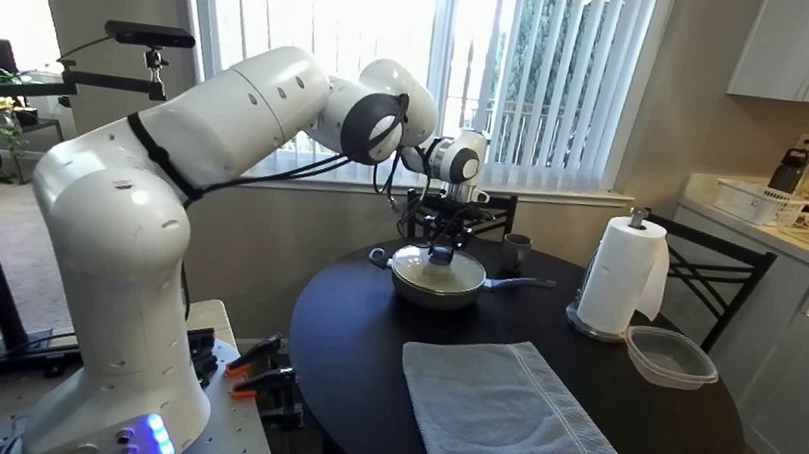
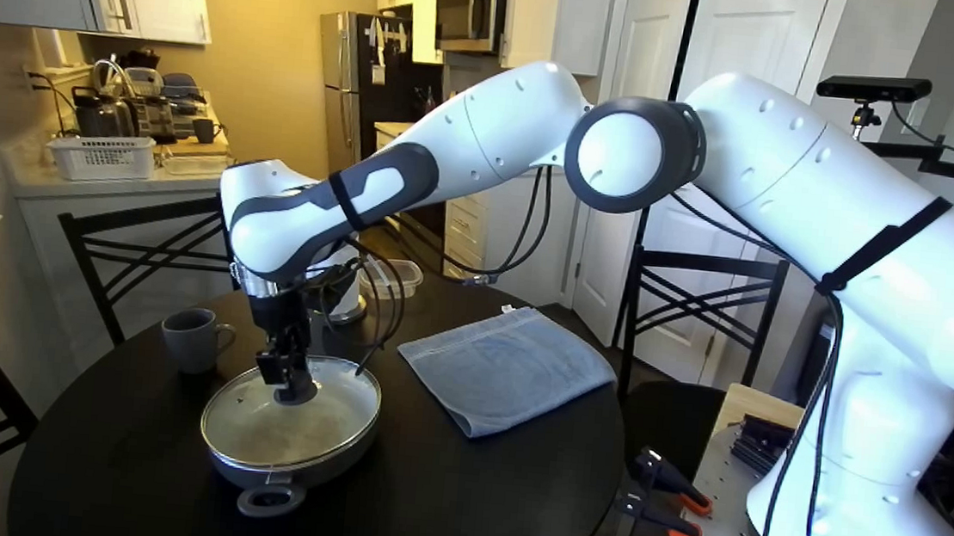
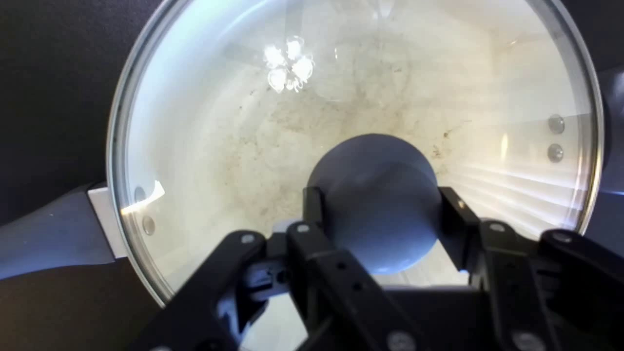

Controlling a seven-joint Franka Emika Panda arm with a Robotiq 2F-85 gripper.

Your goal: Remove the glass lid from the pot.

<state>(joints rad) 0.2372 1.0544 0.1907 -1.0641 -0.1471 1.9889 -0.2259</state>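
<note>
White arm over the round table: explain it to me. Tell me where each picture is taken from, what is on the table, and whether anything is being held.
The white machine is a robot arm, bending at joints much as yours does. At its end is a black gripper, which serves as its hand. Two pictures look on from outside it, from different places; the close-up is the wrist view, looking down past the gripper. On the dark table are a pot covered by a glass lid, a mug, a paper towel roll, a clear tub and a cloth. In the wrist view, the gripper's fingers stand on both sides of the lid's knob and appear to pinch it.
</note>
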